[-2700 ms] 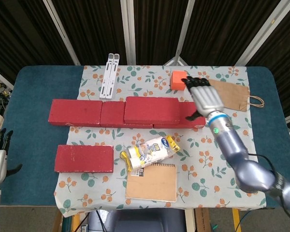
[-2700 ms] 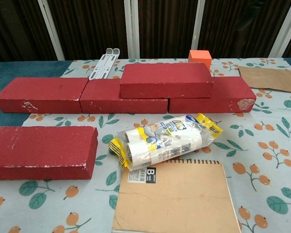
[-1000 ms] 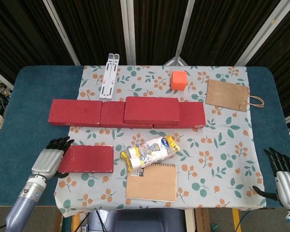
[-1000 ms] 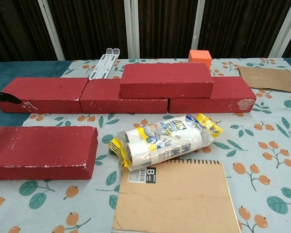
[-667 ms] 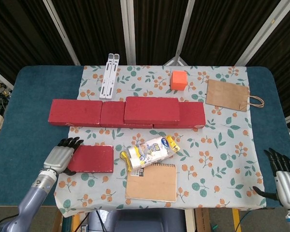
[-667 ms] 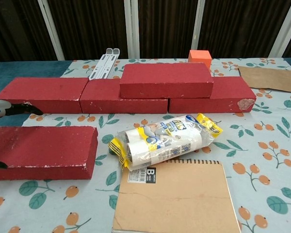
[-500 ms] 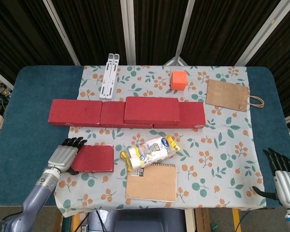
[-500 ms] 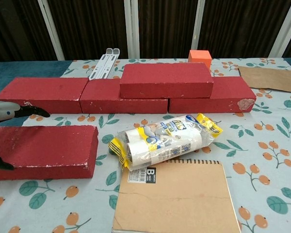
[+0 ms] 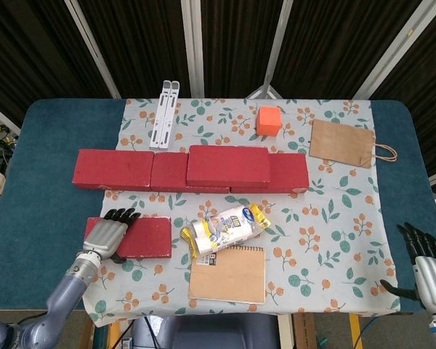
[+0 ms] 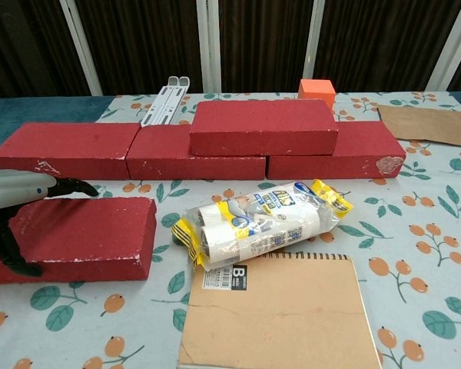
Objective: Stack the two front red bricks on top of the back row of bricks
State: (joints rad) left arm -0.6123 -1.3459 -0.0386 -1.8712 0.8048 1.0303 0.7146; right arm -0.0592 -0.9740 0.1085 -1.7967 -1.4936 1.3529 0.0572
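Left hand (image 9: 110, 234) advanced onto front brick (image 9: 142, 238), fingers spread over it, grip unconfirmed; one-ended lift risks slipping.

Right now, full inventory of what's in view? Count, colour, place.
back-row bricks: 3, red, end to end across the middle of the cloth
stacked brick: 1, red, on top of the back row, right of centre
front brick: 1, red, front left, under the left hand
cube: 1, orange, behind the bricks
stand: 1, white, folded, back left
paper bag: 1, brown, flat, back right
packet: 1, clear with yellow ends, centre front
notebook: 1, brown, spiral-bound, in front of the packet
cloth: 1, floral, over a teal table
left hand: on the front brick's left end
right hand: front right, fingers apart, holding nothing
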